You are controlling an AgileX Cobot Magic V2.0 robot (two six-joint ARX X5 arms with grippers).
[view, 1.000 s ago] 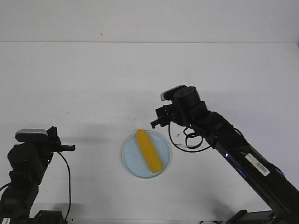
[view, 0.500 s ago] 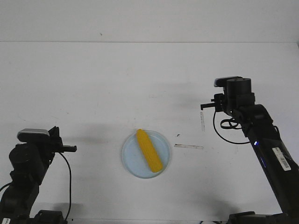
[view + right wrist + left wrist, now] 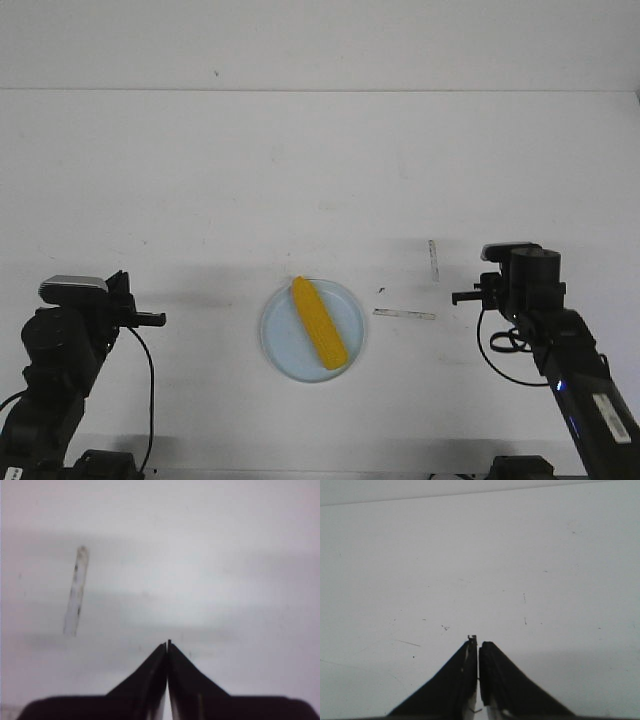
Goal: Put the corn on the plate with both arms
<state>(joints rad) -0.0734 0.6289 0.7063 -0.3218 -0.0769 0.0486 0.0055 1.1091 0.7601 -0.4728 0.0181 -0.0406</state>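
The yellow corn lies slantwise on the pale blue plate near the table's front middle. My left gripper is shut and empty, at the front left, well left of the plate. In the left wrist view its jaws are closed over bare table. My right gripper is shut and empty, right of the plate and apart from it. In the right wrist view its jaws are closed over the table. Neither wrist view shows the corn or plate.
Two thin pale strips lie on the white table right of the plate: one lying crosswise, one farther back. A strip also shows in the right wrist view. The table's far edge meets the wall.
My right arm has drawn back from beside the plate to the right and toward the front. The corn stays on the plate. The left arm has barely moved.
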